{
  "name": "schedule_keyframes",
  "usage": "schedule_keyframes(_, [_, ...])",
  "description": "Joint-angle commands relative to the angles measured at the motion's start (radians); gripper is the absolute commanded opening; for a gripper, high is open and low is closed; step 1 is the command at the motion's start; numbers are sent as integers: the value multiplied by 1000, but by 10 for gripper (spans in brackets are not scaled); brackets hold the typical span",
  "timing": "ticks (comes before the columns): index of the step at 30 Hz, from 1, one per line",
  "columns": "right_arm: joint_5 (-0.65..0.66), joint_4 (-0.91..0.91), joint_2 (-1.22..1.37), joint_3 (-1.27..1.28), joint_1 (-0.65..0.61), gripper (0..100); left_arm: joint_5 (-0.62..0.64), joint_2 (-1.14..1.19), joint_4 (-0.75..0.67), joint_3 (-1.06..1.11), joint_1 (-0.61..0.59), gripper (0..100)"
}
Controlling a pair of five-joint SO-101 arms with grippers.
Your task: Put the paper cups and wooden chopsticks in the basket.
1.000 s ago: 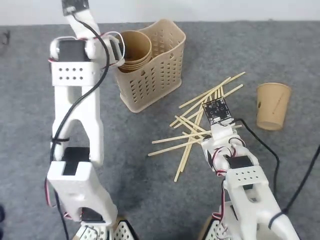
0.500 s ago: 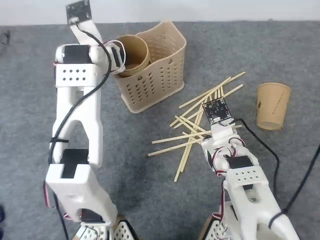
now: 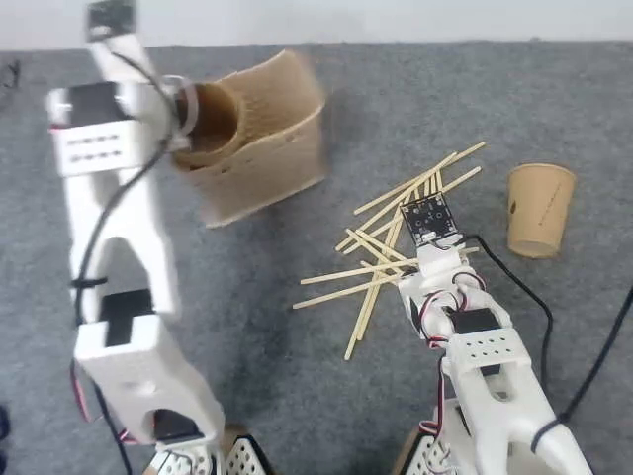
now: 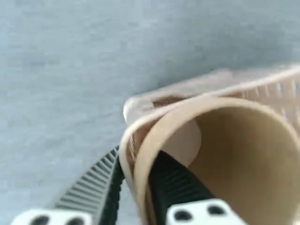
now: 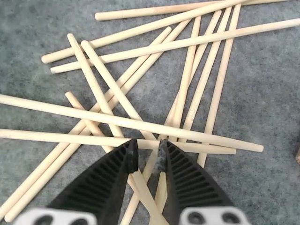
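Note:
The tan basket [image 3: 272,173] sits tilted at the back left, with a stack of paper cups [image 3: 213,119] in it. My left gripper [image 4: 136,159] is shut on the rim of the cup stack [image 4: 225,154], one finger inside and one outside, right at the basket's corner [image 4: 136,105]. Several wooden chopsticks [image 3: 396,233] lie crossed in the middle of the grey mat. My right gripper [image 5: 146,147] is down among the chopsticks [image 5: 140,124], its fingers part open over the sticks. Another paper cup [image 3: 539,210] lies on its side at the far right.
Grey mat [image 3: 554,99] covers the table, with bare room between the basket and the chopsticks. A black cable [image 3: 524,287] runs along the right arm.
The left arm has swung to the left with the cup rim in its gripper, dragging the basket left and tipping it. The right arm, chopsticks and loose cup have not moved.

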Motion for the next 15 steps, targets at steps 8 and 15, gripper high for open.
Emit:
schedule_keyframes(8, [11,-12,-15,-3,-7,87,-112,-29,54,-5,-143,10])
schedule_keyframes(15, [11,-12,-15,-3,-7,87,-112,-51,51,-2,-178,122])
